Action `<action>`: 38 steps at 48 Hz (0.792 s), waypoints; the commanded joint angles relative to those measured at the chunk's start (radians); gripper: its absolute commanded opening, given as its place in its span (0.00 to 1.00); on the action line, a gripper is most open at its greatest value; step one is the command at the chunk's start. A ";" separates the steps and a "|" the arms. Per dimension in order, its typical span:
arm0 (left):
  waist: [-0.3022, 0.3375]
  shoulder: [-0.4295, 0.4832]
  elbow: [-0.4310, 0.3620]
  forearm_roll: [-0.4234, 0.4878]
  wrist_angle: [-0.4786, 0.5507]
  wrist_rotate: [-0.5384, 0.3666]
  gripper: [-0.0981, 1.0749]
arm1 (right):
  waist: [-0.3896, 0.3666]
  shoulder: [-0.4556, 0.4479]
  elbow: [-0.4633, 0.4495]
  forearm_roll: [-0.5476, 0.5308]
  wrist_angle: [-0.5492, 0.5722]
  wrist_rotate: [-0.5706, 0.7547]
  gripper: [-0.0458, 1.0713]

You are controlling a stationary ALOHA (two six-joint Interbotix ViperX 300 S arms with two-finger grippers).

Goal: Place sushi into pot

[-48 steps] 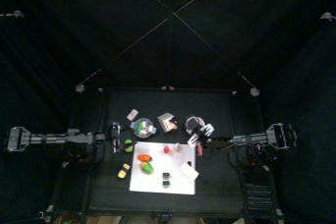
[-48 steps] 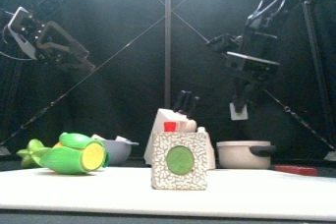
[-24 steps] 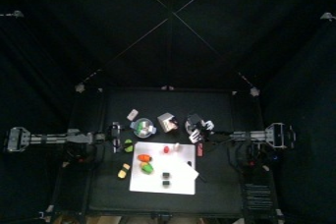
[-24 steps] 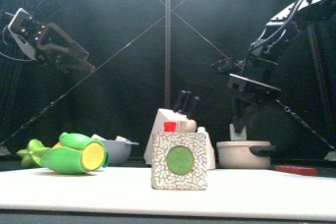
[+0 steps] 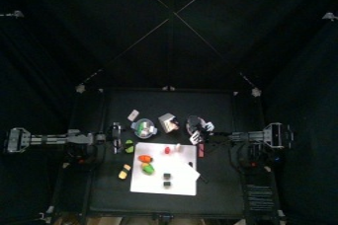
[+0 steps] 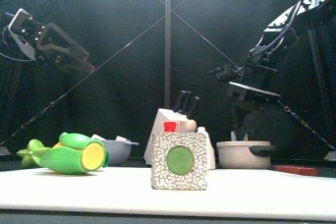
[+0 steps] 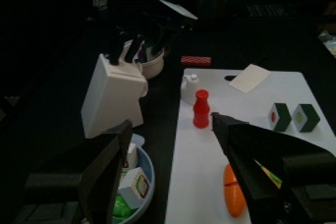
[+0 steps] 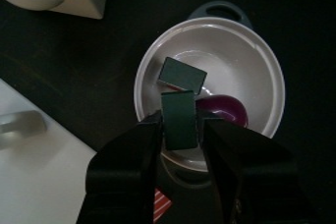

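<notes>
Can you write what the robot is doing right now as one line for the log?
right tool: shut on sushi | above pot | sushi not released | left tool: open, idle

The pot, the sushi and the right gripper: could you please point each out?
pot (image 8: 256, 61): right wrist view, pale rim.
sushi (image 8: 186, 74): right wrist view, dark top face.
right gripper (image 8: 183, 130): right wrist view, between its fingertips.

Pot (image 8: 217, 81) rim behind pincer (image 8: 180, 138)

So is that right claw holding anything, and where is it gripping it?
Yes: the right gripper pinches a dark green sushi piece by its lower end, over the pot.
</notes>
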 commanded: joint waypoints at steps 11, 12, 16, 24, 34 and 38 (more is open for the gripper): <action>0.002 0.003 -0.011 0.002 -0.003 0.002 0.92 | -0.003 -0.012 -0.018 -0.002 -0.003 0.005 0.86; 0.002 0.003 -0.011 0.002 -0.003 0.002 0.92 | -0.002 -0.012 -0.020 0.000 -0.003 0.005 0.86; 0.002 0.003 -0.012 0.002 -0.003 0.002 0.92 | -0.002 -0.012 -0.021 0.002 -0.003 0.006 0.87; 0.003 0.003 -0.012 0.002 -0.003 0.002 0.92 | 0.000 -0.012 -0.028 0.003 -0.005 0.006 0.87; 0.002 0.003 -0.012 0.000 -0.003 0.002 0.92 | 0.005 -0.012 -0.035 0.005 -0.003 0.005 0.87; 0.002 0.003 -0.011 0.000 -0.003 0.002 0.92 | 0.012 -0.015 -0.040 0.015 -0.003 0.005 0.87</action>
